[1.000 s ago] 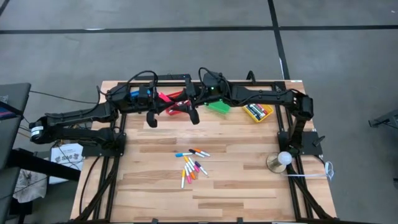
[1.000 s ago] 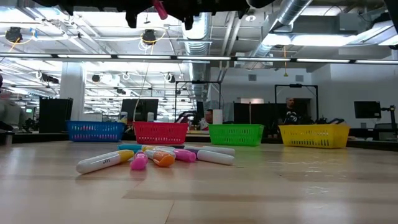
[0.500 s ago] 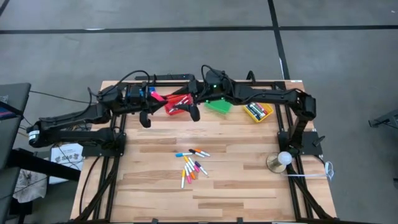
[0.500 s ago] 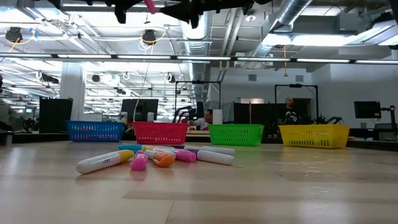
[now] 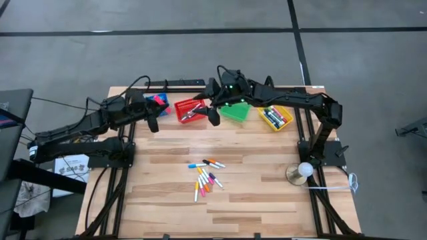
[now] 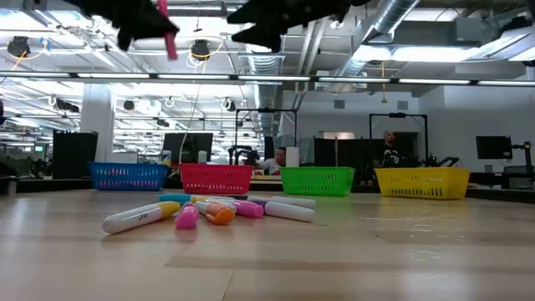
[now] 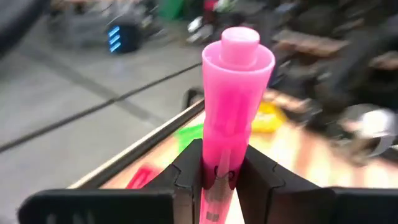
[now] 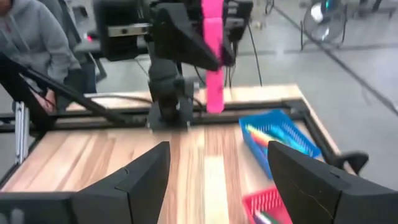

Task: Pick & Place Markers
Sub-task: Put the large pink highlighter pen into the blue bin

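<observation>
Left gripper (image 7: 219,177) pinching pink marker (image 7: 233,93) upright between fingers, right gripper (image 8: 214,168) spread, empty.

- High view looks straight down on the pale wooden slatted table (image 5: 233,200).
- Low view looks level across it at tabletop height.
- Both wrist views, close in, share the pink plastic marker (image 7: 233,99).

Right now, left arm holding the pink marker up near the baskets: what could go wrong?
1. The left end effector pinches the pink marker near its lower end, with most of it above the fingers; it could tilt or slip out.
2. It hangs by the blue basket, not the red basket; a release here may missort or land on the table.
3. The open right end effector hovers close by, so the arms could clash.
</observation>
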